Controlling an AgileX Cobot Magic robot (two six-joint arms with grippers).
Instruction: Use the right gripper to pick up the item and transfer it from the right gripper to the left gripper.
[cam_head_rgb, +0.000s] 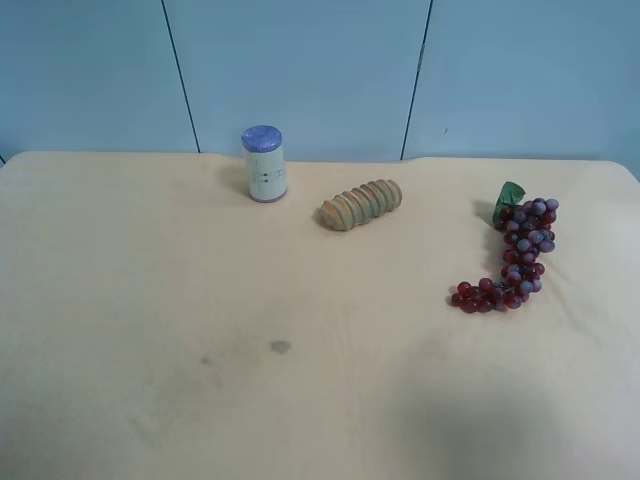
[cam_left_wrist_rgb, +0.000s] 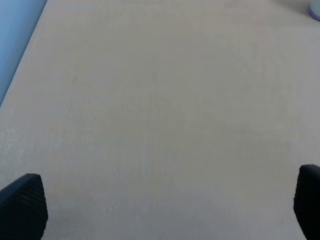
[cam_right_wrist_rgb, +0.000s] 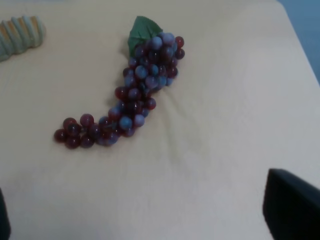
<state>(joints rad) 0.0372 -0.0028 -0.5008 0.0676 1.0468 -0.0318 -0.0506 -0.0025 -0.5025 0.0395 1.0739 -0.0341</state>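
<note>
Right wrist view: the item (cam_right_wrist_rgb: 131, 97) is seen lying loose on the tabletop (cam_right_wrist_rgb: 230, 115) ahead of the right gripper (cam_right_wrist_rgb: 147, 217), jaws spread empty, long axis slanted to them; the left gripper (cam_left_wrist_rgb: 165, 205), likewise spread, is judged farther off.

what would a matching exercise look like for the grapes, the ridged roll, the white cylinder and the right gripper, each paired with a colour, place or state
Column one
1. grapes
2. ridged roll
3. white cylinder
4. right gripper

Column two
A. standing upright
B. tan, lying on its side between the other two items
C. open, holding nothing
D. dark red and purple, furthest right in the exterior high view

Pairs: 1-D, 2-B, 3-A, 4-C
</note>
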